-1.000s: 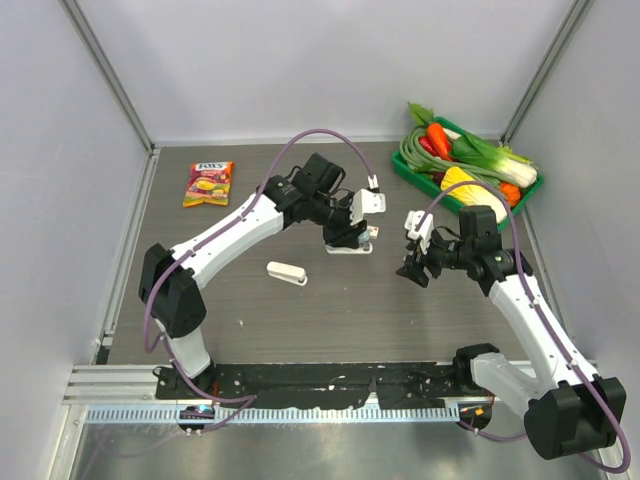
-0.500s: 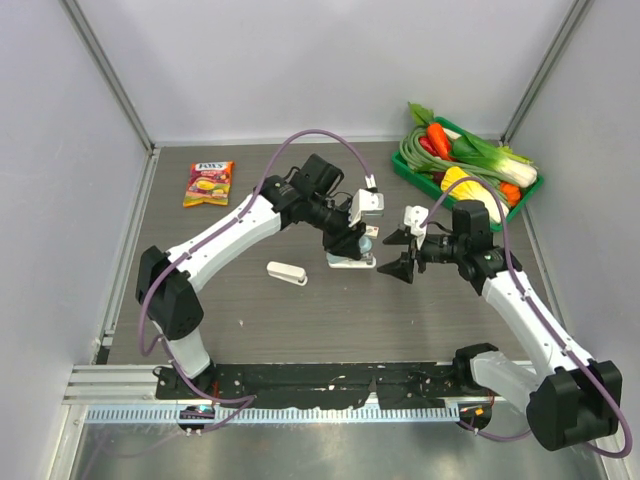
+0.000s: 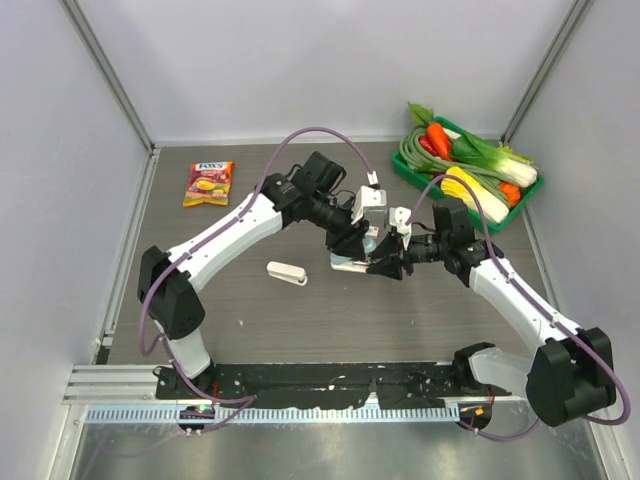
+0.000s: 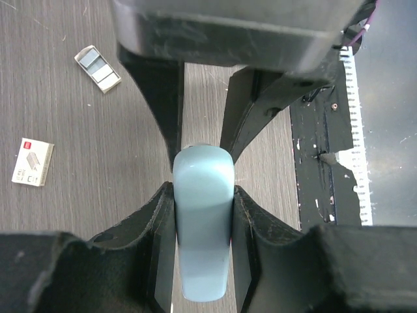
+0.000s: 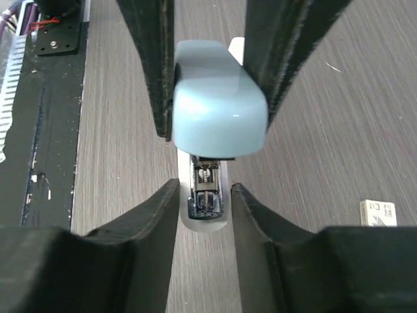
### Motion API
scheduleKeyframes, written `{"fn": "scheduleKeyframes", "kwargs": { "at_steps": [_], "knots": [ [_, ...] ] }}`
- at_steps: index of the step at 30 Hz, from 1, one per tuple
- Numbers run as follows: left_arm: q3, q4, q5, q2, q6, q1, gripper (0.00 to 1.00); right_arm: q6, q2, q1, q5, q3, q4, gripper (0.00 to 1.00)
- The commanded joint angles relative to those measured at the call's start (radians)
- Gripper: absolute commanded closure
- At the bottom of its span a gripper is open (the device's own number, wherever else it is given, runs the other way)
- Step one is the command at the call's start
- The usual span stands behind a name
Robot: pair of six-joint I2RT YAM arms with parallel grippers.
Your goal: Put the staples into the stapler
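Looking across the desk from the arms' side, I see first a small white stapler lying on its own, left of the middle. Just past it both arms meet at the stapler. The left hand is pinching its pale blue top, one finger on each flank. The front of that top is lifted off the base, so the metal channel shows beneath it. The right hand reaches in from the opposite side, lower down, with its fingers set close on either side of the white base. Whether they are squeezing it or only standing beside it I cannot tell. The base is held up well above the desk. Beyond the stapler, near it but apart, the staples lie flat on the wood, a cream box with a red mark, touched by neither hand. A small grey piece lies off to the right of them. At the back a candy bag lies on the left, and a green tray of vegetables sits in the right corner.
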Motion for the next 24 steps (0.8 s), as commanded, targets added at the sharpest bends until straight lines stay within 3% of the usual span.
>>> {"fn": "scheduleKeyframes", "kwargs": {
  "at_steps": [1,7,13,20,24],
  "knots": [
    [0.059,0.004,0.050,-0.002,-0.030,-0.004,1.00,-0.039,0.020,0.014,-0.054,0.057,-0.020,0.68],
    [0.059,0.067,0.024,-0.015,-0.108,0.007,1.00,-0.022,0.022,0.016,-0.066,0.011,0.007,0.99],
    [0.033,0.282,0.042,-0.047,-0.316,0.103,1.00,0.105,-0.009,0.016,-0.073,-0.068,0.164,0.99],
    [-0.079,0.623,0.045,-0.093,-0.667,0.263,1.00,0.476,-0.038,0.016,-0.014,-0.184,0.607,0.99],
    [-0.173,0.815,0.041,-0.120,-0.894,0.364,1.00,0.695,-0.030,0.016,0.050,-0.208,0.770,0.99]
  ]
}}
